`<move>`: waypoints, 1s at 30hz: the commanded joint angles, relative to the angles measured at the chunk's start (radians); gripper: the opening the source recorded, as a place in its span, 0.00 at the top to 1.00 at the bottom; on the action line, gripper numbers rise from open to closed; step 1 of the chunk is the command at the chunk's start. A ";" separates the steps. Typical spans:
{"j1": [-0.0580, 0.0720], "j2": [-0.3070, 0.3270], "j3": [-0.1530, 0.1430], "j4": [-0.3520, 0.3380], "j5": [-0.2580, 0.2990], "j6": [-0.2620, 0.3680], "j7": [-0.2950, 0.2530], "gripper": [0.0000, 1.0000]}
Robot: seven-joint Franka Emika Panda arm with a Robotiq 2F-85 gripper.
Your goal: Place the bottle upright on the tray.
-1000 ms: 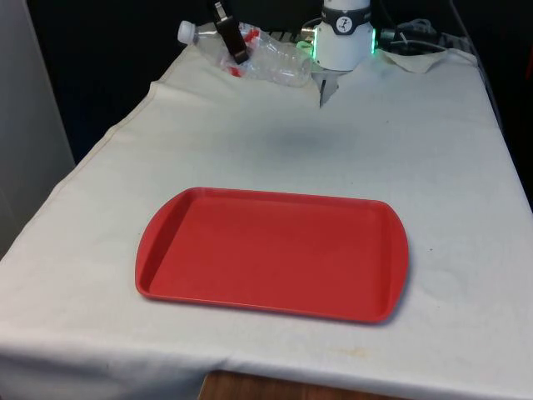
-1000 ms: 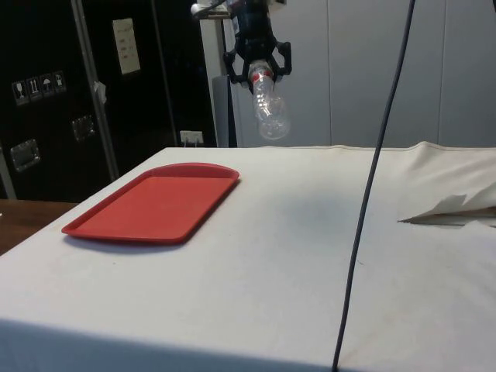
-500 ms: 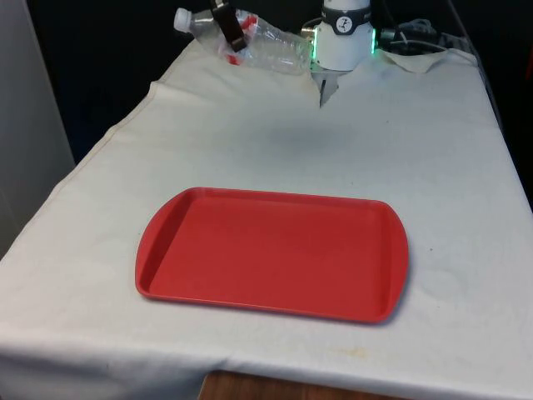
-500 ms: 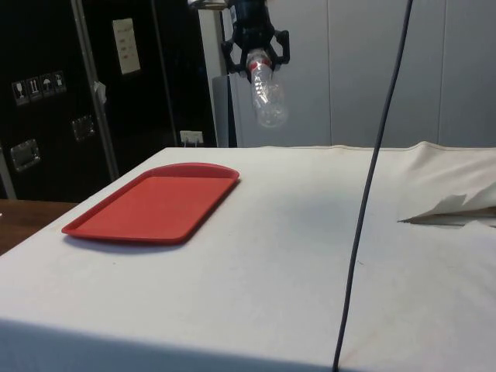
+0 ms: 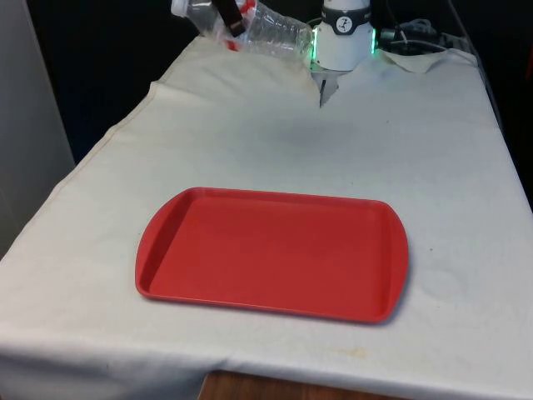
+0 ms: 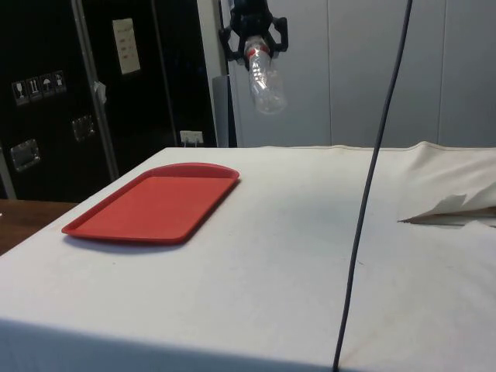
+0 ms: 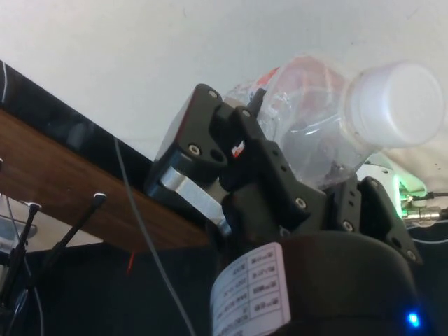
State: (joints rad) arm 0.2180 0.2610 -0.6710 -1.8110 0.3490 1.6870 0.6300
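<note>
My gripper (image 5: 226,18) is shut on a clear plastic bottle (image 5: 271,32) with a white cap and a red label, held high above the table's far end. The bottle lies nearly level in the front view, its cap towards that view's left. From the side, the bottle (image 6: 266,77) hangs slanted below the gripper (image 6: 253,40). In the wrist view the fingers clamp the bottle (image 7: 318,133) near its neck, below the white cap (image 7: 397,103). A red tray (image 5: 275,252) lies flat on the white cloth near the front edge, far below and apart from the gripper. The same tray (image 6: 155,201) lies bare in the side view.
The white cloth (image 5: 400,150) is rumpled near the robot's base, with a raised fold (image 6: 449,209) at the side view's right. A dark cable (image 6: 372,194) hangs in front of the side camera. Dark cabinets stand behind the tray.
The gripper has risen with the bottle, now near the top of both fixed views. The bottle has kept the same slant. The tray has not moved.
</note>
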 commanded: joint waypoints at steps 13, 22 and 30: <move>0.000 -0.003 -0.004 0.020 -0.001 -0.024 0.003 0.66; 0.000 0.000 -0.003 0.021 -0.001 -0.023 0.001 0.66; 0.000 0.001 -0.003 0.021 0.000 -0.023 -0.001 0.66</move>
State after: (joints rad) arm 0.2180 0.2620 -0.6740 -1.7900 0.3490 1.6640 0.6290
